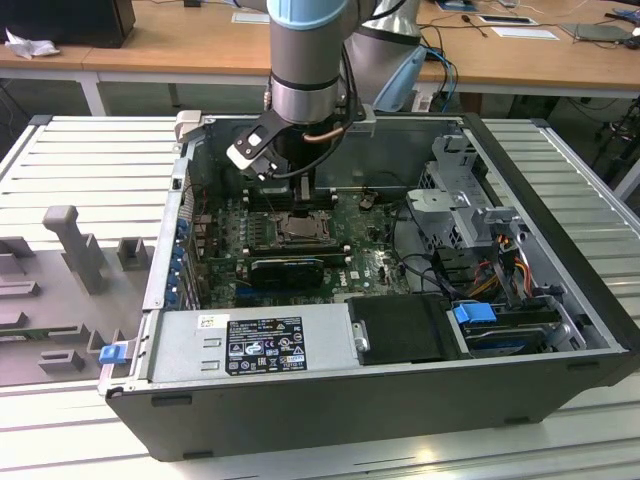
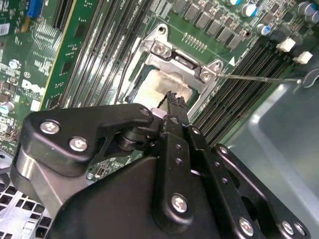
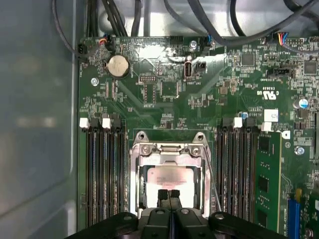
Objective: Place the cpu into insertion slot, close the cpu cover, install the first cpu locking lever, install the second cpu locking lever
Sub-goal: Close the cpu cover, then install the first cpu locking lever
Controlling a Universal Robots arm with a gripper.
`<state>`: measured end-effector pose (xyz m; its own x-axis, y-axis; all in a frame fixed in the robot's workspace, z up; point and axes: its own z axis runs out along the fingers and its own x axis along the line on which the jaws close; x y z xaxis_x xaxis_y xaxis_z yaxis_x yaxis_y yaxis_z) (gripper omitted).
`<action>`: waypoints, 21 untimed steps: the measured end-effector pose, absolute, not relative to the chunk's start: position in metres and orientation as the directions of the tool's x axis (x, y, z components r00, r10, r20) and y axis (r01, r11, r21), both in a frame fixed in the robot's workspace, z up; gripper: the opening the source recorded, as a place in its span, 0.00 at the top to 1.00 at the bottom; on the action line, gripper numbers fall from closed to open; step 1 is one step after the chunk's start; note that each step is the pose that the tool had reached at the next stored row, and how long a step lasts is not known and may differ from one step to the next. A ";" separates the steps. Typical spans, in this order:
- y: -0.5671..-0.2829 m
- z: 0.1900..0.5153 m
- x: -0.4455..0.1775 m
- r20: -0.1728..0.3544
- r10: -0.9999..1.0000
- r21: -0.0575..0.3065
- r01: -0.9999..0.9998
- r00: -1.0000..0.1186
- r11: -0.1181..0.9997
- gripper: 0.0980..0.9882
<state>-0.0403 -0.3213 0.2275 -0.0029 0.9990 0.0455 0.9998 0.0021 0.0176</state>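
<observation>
gripper (image 3: 168,195) fingers pressed together, tips over the cpu (image 3: 169,177) inside the lowered cpu cover (image 3: 169,148). in the exterior view, gripper at 12 o'clock from the power supply (image 1: 250,345).

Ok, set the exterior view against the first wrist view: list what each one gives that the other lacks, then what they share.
Exterior view adds: the robot arm, the whole computer case on the slatted table, the power supply and the drive cage.
First wrist view adds: the coin battery, the memory slots' white latches, and the shut pincer over the edge of the cpu.
Shared: the green motherboard and the cpu cover lying over the socket.
</observation>
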 end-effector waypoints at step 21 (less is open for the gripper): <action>-0.321 0.252 -0.043 0.046 0.999 0.018 1.000 -0.003 0.002 0.99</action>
